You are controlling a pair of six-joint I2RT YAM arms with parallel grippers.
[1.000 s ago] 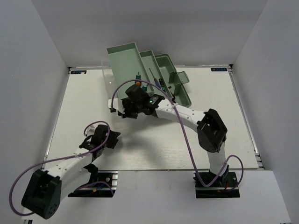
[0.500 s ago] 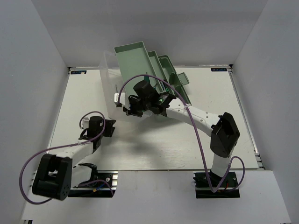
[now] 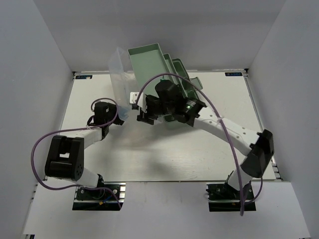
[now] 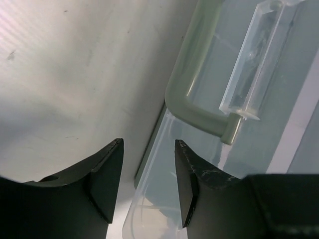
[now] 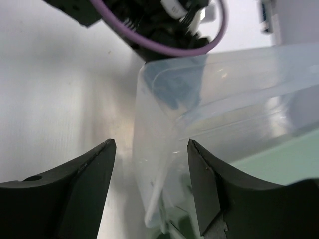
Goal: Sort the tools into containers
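Observation:
The toolbox stands at the back of the table with its mint-green trays (image 3: 147, 62) fanned upward and its translucent lid (image 3: 118, 69) raised on the left. No tools show; the arms and trays hide them. My right gripper (image 3: 147, 112) is at the toolbox's front left, open (image 5: 151, 143), with a corner of the lid (image 5: 209, 94) between its fingers and clear of both. My left gripper (image 3: 118, 113) is just left of it, open (image 4: 148, 144), straddling the lid's edge (image 4: 159, 199) without pinching it. A green handle (image 4: 192, 107) and a clear latch (image 4: 256, 55) lie beyond.
White walls close in the white table (image 3: 164, 154) on three sides. The two grippers sit close together at the lid, and the left arm's purple cable (image 5: 164, 47) crosses the top of the right wrist view. A green tray wall (image 5: 279, 164) shows lower right there.
My right gripper has opened. The lid swung up and the trays shifted right and back. My left arm moved from the near left of the table up to the lid's edge.

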